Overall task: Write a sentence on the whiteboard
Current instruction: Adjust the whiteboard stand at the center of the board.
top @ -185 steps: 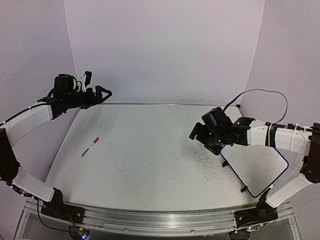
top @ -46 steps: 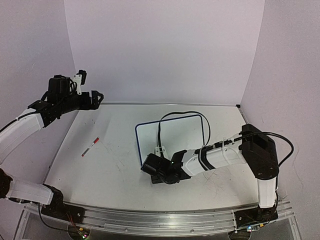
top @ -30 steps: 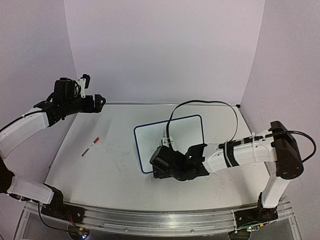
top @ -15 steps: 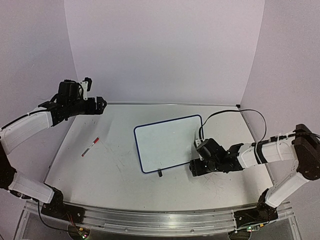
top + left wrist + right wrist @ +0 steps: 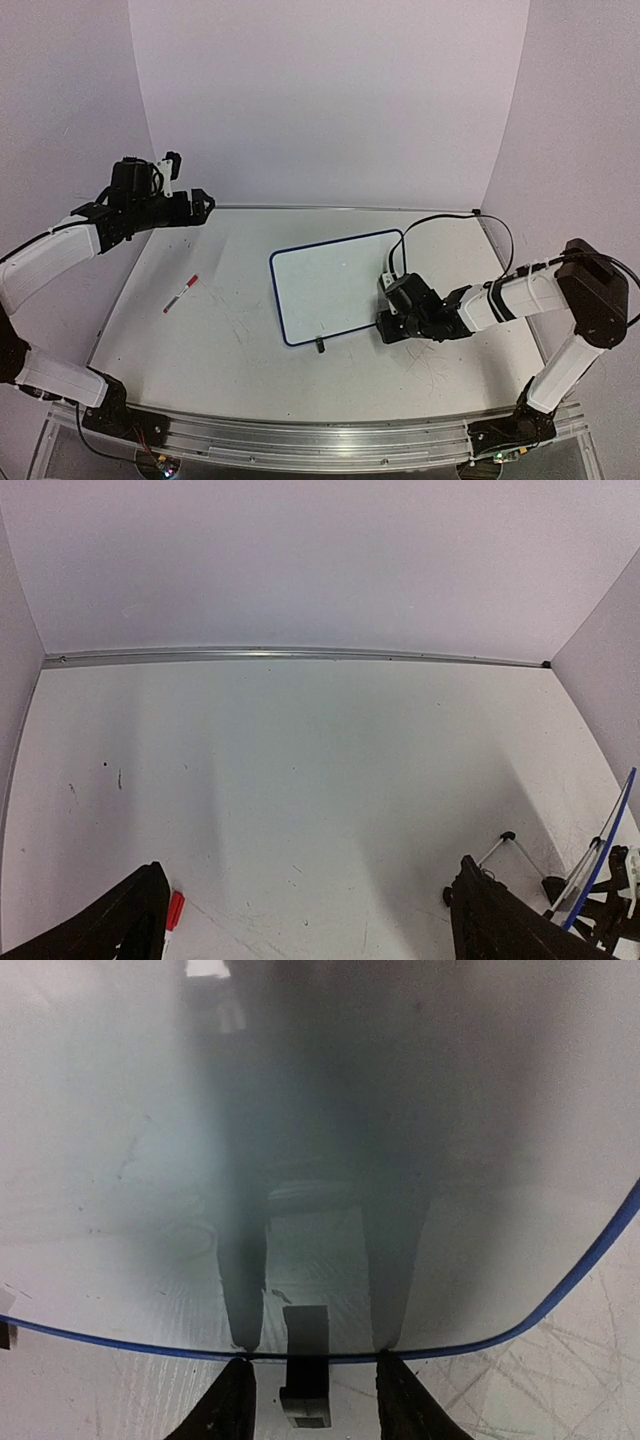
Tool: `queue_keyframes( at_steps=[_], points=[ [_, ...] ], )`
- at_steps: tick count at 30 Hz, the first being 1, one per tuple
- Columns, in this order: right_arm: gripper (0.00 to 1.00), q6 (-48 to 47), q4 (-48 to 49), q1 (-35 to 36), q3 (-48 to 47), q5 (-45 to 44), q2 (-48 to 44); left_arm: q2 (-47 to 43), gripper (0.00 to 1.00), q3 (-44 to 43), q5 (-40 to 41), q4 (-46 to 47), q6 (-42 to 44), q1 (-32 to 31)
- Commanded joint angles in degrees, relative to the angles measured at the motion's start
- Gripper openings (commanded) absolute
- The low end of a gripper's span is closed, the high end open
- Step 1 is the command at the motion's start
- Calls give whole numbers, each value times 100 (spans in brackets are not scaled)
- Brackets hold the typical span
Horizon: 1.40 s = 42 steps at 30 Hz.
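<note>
The small white rectangular whiteboard with a thin dark-blue rim [image 5: 335, 285] now lies flat in the middle of the scratched white bench [image 5: 240, 345], no longer at the right edge where it sat seconds ago. The right pincer [image 5: 384, 326] has slid from the board's near-left corner to its near-right edge. Its jaws have narrowed but stand apart, straddling a small black clip foot [image 5: 305, 1360] without touching it. The left pincer [image 5: 197, 205] hovers spread wide over the far-left corner. The board is blank and the red-capped marker pen [image 5: 181, 293] lies untouched, so writing has not begun.
</note>
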State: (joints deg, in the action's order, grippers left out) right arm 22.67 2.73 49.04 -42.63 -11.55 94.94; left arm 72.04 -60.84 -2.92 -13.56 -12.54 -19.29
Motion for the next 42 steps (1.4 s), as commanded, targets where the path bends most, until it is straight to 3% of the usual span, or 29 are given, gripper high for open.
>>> queue_keyframes(
  at_steps=[1,3,16,27,29,31,32,33,37,42],
  points=[
    [27,95,340,-28,-91,-317,98,-283,99,-187,-68,3,-140,22],
    [20,195,351,-25,-114,-296,109,-295,99,-198,-75,0,-161,21],
    [1,500,317,5,179,-565,-231,-294,100,-236,-217,-6,-225,20],
    [0,862,-18,201,257,-1128,-506,-217,99,-57,-341,3,-268,10],
    [9,855,-27,222,248,-1128,-539,-190,99,-19,-333,2,-228,9],
    [44,791,-74,236,223,-1144,-647,-164,99,66,-328,-6,-228,13],
    [58,748,-119,237,211,-1134,-743,-136,99,128,-259,-35,-300,12],
    [66,706,-218,244,178,-1121,-861,-89,99,161,-96,-146,-400,19],
    [85,646,-734,271,64,-1086,-1528,371,99,234,53,-804,-822,134],
    [95,422,-1003,274,-9,-804,-2364,1067,99,397,242,-1522,-754,394]
  ],
)
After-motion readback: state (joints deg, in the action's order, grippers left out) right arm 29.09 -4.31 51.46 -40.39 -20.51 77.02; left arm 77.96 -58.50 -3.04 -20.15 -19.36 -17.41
